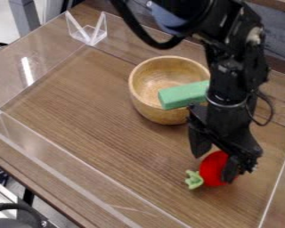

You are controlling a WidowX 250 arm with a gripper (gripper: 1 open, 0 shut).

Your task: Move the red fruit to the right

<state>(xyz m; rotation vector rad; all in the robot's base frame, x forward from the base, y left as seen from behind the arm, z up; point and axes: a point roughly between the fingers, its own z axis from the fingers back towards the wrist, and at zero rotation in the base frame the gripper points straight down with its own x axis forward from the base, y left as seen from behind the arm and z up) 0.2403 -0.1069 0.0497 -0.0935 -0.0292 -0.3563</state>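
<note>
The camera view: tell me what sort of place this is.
Probably a lab test bench for robot manipulation rather than a kitchen: a wood-grain tabletop fenced by clear acrylic walls, with toy props on it, a wooden bowl holding a green block, and a red fruit.

Black robot arm with a dark, boxy gripper

The arm (223, 40) is mostly black, built from rounded, glossy segments that catch soft highlights along their curves. A thin black cable loops out from its side near the wrist. The lower section narrows into a slimmer column with small pale markings on its face, too small to read. Below it sits the gripper (223, 166), a squarish matte black block from which two short, thick black jaws extend, each with flat sides and blunt ends.
</note>
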